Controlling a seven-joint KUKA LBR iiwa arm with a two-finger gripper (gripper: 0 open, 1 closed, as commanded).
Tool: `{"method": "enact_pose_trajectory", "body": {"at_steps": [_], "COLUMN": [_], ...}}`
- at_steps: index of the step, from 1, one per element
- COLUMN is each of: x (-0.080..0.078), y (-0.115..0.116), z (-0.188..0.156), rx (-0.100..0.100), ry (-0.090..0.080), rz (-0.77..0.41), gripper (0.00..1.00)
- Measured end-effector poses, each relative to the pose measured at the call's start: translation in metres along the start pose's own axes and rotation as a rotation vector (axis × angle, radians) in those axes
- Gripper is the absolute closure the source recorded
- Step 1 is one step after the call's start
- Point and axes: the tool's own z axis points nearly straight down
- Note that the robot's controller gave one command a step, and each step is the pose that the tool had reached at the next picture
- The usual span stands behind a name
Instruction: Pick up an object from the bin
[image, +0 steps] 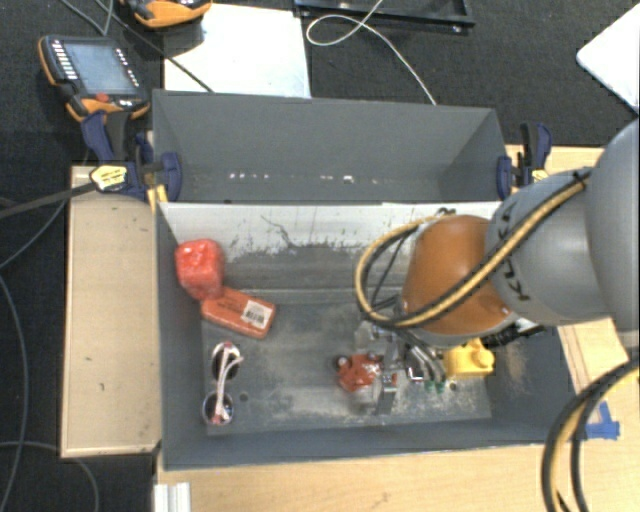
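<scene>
The bin (300, 160) looks like grey sheet metal, matt, its floor scuffed and streaked with pale scratches toward the middle of the frame. The red block (200, 266) at centre left has a dull, slightly lumpy surface. Just below it the orange bar (230, 309) looks smooth, with a white paper-like label (258, 317). The yellow piece (468, 359) at lower right looks like smooth plastic. The orange cover (450, 275) on the wrist is smooth and glossy. The arm's grey shell (575, 260) has a soft sheen.
</scene>
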Motion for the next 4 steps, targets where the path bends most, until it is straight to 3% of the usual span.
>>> {"method": "enact_pose_trajectory", "body": {"at_steps": [1, 4], "x": [0.012, 0.012], "y": [0.001, 0.0], "z": [0.0, -0.015], "rx": [-0.003, -0.003], "ry": [-0.007, -0.008], "rz": [0.245, 0.246], "gripper": [1.0, 1.0]}}
